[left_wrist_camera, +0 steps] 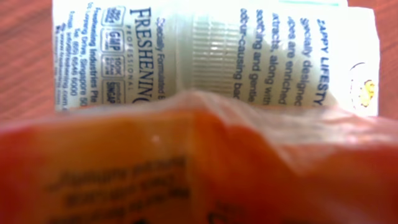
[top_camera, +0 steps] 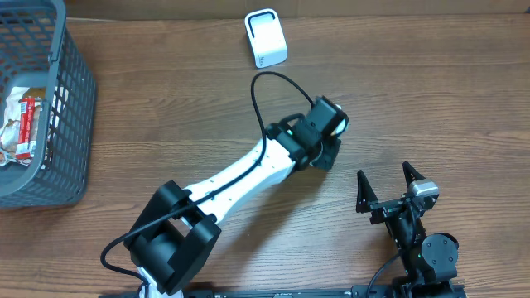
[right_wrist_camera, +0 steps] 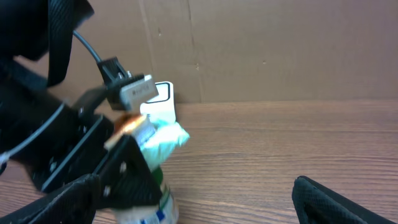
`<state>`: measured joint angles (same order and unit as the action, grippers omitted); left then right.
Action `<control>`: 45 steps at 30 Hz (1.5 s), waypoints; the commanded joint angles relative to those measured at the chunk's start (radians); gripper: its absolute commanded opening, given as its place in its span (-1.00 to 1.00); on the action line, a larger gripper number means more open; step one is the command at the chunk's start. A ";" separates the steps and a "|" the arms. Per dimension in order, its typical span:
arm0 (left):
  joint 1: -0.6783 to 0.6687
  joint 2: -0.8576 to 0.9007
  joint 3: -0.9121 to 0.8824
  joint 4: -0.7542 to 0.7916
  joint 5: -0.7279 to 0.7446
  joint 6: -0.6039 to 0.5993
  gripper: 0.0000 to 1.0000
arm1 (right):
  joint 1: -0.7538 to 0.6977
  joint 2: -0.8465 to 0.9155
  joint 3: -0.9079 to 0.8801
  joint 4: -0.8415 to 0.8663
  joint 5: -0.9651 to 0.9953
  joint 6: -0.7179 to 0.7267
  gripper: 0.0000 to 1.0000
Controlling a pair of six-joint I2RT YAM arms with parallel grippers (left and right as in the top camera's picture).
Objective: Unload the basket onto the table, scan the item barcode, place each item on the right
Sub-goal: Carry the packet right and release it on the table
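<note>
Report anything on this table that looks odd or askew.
The packet in the left claw looks crumpled, its wrapper bunched at the top. It sits well short of the white scanner. Nothing spilled; the basket stands upright.

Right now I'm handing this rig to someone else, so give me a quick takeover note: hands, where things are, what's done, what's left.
Left hand: closed on the white printed packet with orange wrapping, near the middle of the table.
Right hand: open, empty, at the near edge.
White box-shaped scanner: at the far edge, apart from the packet.
Grey plastic basket: far left, more packets inside.
Done: packet is in the grip.
Left: present its barcode to the scanner. The left wrist view shows only print, no barcode.
</note>
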<state>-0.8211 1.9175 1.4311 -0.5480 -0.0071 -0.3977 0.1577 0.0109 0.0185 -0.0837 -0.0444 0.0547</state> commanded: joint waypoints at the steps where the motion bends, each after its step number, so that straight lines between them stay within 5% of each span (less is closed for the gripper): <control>1: -0.039 0.011 -0.004 0.019 0.019 -0.037 0.12 | -0.003 -0.008 -0.011 0.002 0.006 -0.003 1.00; 7: -0.076 0.048 -0.004 0.030 0.003 -0.037 0.29 | -0.003 -0.008 -0.011 0.002 0.006 -0.003 1.00; 13: -0.076 0.050 -0.004 0.029 0.039 -0.037 1.00 | -0.003 -0.008 -0.011 0.002 0.006 -0.003 1.00; 24: -0.071 -0.006 0.103 -0.027 0.050 -0.024 1.00 | -0.003 -0.008 -0.011 0.003 0.006 -0.003 1.00; 35: -0.016 -0.026 0.379 -0.299 -0.021 0.113 1.00 | -0.003 -0.008 -0.011 0.002 0.006 -0.003 1.00; 45: 0.164 -0.026 0.674 -0.503 -0.059 0.239 0.99 | -0.003 -0.008 -0.011 0.002 0.006 -0.003 1.00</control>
<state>-0.7250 1.9217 2.0281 -1.0168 -0.0315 -0.2394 0.1577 0.0063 0.0185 -0.0887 -0.0475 0.0582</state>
